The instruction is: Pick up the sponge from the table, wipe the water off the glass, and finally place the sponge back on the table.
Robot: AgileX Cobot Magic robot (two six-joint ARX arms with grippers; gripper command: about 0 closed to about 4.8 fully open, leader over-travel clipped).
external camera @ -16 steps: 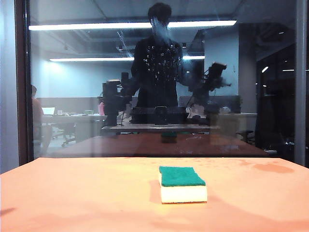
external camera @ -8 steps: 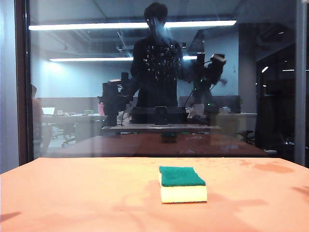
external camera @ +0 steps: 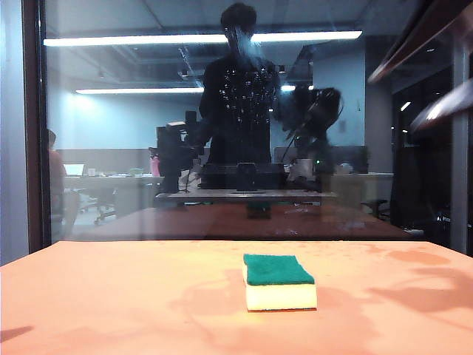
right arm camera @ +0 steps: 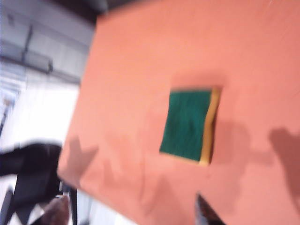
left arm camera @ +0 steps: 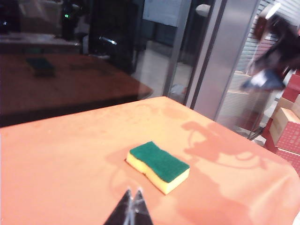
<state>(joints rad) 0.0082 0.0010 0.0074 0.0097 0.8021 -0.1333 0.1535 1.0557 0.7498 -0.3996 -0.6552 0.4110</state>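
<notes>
The sponge (right arm camera: pixel 188 126) is seen lying green face up on the orange table (right arm camera: pixel 140 70), well apart from the table edge. A dark tip of the right claw (right arm camera: pixel 206 213) is seen high above the table, well away from the sponge, blurred.

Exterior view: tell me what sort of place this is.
Probably an office or lab test bench: an orange table set against a large glass pane mirroring desks and ceiling strip lights, with one sponge lying on it.
</notes>
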